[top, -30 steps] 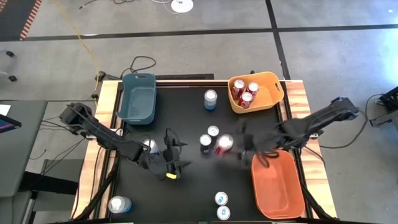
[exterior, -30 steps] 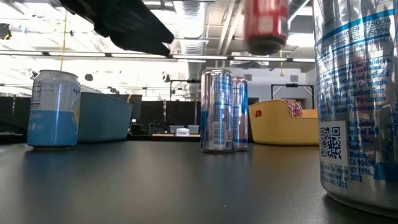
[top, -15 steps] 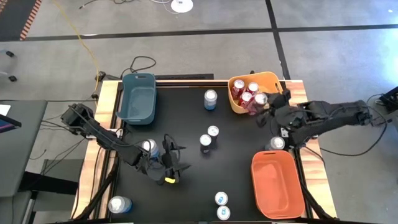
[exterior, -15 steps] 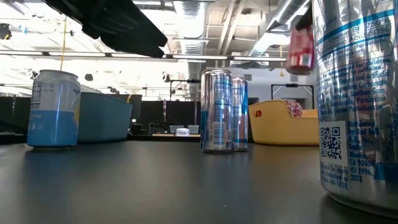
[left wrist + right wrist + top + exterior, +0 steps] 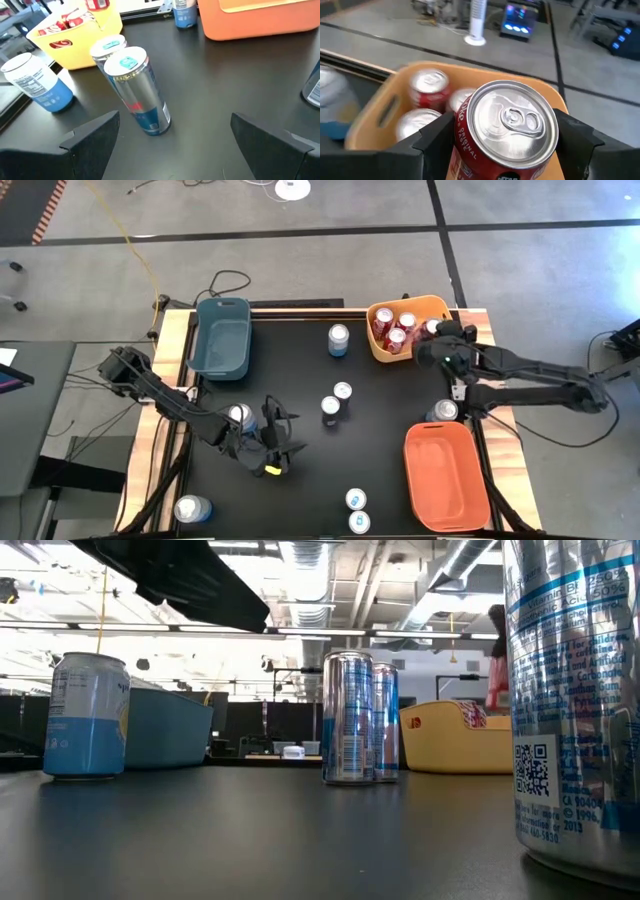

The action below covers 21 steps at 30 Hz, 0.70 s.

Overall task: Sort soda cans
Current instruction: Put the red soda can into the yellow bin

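My right gripper (image 5: 431, 336) is over the right end of the yellow bin (image 5: 441, 308) at the far right, shut on a red soda can (image 5: 504, 131). Three more red cans (image 5: 394, 328) stand in that bin. My left gripper (image 5: 277, 446) hangs open at the table's near left, nothing between its fingers. It faces two slim silver-and-blue cans (image 5: 136, 90) that stand on their bases mid-table (image 5: 336, 399). A can (image 5: 241, 415) stands beside my left arm. My right gripper pinches the red can's body (image 5: 465, 131) on two opposite sides, just under its top rim, between its two fingers (image 5: 436, 138). The fingers come from the table's right side, slanting down. The can is lifted clear over the yellow bin (image 5: 455, 730), silver top showing.
A teal bin (image 5: 222, 335) sits far left and an orange bin (image 5: 445, 477) near right. A blue can (image 5: 339, 338) stands between the far bins and a silver one (image 5: 443, 410) by the orange bin. Three more cans (image 5: 357, 510) (image 5: 192, 508) stand at the near edge.
My right gripper has carried the red can from the middle of the table toward the far right, to over the yellow bin. It turned about and came lower on the way. The can stays in its hold.
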{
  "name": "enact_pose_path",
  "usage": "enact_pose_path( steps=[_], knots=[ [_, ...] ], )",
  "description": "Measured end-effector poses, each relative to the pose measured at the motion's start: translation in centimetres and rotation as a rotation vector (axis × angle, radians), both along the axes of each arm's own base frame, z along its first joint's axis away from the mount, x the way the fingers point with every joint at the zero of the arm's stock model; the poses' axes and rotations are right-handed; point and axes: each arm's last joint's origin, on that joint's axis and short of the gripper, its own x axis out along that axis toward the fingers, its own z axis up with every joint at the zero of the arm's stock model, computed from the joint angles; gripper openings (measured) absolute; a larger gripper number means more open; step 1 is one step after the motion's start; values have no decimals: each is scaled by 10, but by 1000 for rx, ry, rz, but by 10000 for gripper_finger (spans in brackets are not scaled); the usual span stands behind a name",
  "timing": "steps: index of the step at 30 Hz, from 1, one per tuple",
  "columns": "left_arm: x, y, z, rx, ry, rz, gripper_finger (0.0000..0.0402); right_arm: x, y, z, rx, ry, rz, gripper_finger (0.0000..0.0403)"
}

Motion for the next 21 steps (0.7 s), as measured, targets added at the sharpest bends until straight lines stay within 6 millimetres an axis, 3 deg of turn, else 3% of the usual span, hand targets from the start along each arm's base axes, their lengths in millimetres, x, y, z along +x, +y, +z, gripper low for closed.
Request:
enact_pose_path(
  steps=[5, 11, 21],
  knots=[
    [2, 4, 0, 13, 5, 10, 377, 0, -15, -19, -6, 15, -48, 286],
    [3, 7, 0, 17, 8, 20, 377, 8, -30, -32, 23, -28, 86, 286],
    [3, 8, -2, -7, 13, 34, 377, 18, -45, -53, 135, 72, 117, 286]
  ],
)
